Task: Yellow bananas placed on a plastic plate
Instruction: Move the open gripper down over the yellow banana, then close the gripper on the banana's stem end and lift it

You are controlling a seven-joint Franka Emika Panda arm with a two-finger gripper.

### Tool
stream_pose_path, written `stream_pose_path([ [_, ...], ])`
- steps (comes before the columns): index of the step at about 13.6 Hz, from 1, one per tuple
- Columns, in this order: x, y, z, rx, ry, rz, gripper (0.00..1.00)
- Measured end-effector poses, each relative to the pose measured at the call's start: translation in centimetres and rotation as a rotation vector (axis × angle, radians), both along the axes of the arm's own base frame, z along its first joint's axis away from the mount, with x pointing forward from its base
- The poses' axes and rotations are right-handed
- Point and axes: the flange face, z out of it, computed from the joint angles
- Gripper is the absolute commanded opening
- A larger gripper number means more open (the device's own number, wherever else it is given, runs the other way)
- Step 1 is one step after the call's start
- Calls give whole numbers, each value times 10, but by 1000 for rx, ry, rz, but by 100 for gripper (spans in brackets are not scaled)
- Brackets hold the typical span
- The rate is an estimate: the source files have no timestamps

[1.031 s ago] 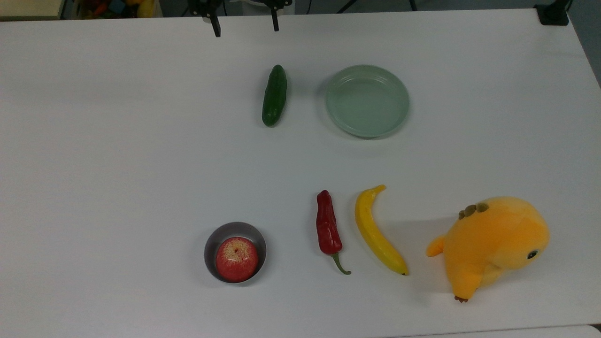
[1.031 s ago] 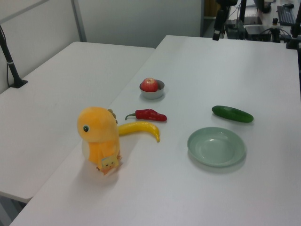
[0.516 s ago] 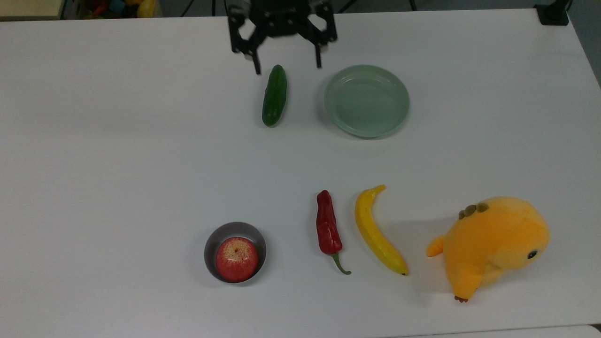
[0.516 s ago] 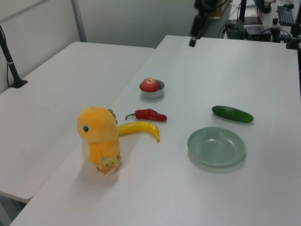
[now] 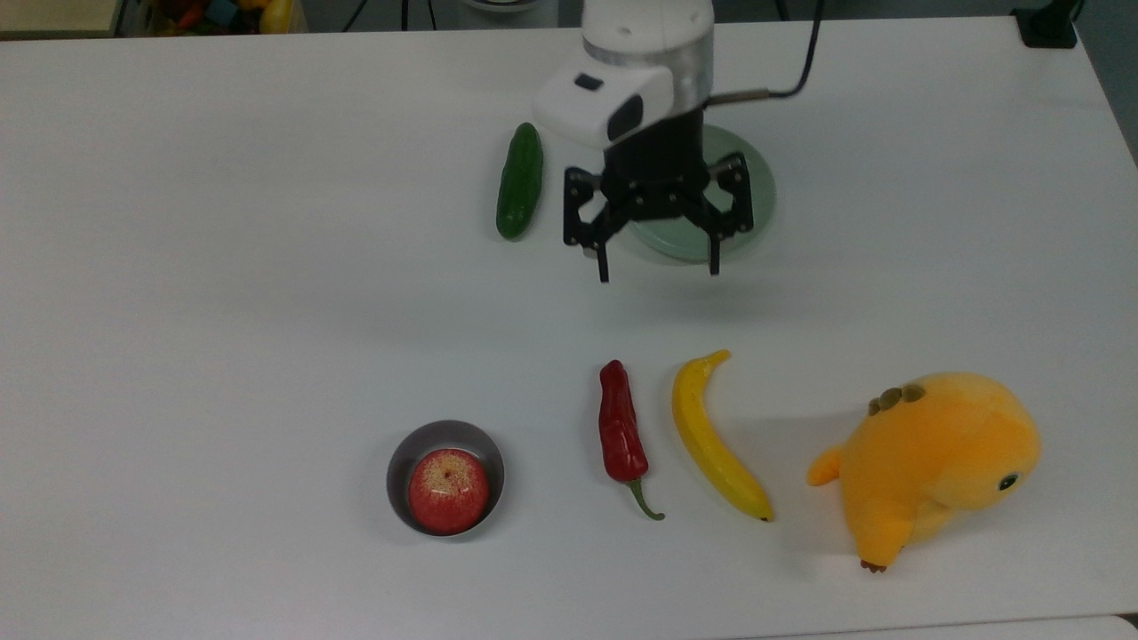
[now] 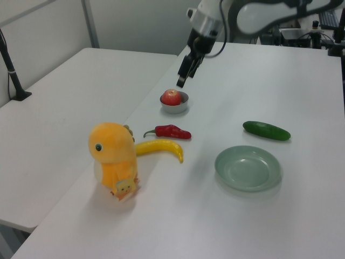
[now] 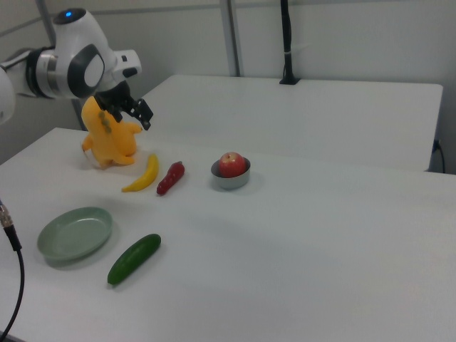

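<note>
Since the earlier frames we record the end effector (image 5: 657,267) advancing from the far edge of the white surface (image 5: 222,311) to hang above the mint-green plastic plate (image 5: 763,191), fingers spread and empty. We judge the yellow banana (image 5: 714,436), lying untouched between the red chili pepper (image 5: 621,433) and the orange plush toy (image 5: 933,462), light, stiff and smooth-skinned, best gripped across its mid-length. It is slim, curved and dark-tipped.
</note>
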Motion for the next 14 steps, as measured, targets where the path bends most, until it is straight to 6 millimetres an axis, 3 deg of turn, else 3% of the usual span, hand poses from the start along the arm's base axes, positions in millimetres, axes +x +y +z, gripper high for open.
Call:
stream_pose_path([
  [5,20,43,-79,-32,-76,-39,100],
  [7,23,51,-103,-37,-78,-34,100],
  [11,25,59,-129,-50,-74,-17,100],
  [14,29,66,-160,-59,-99,7,100],
])
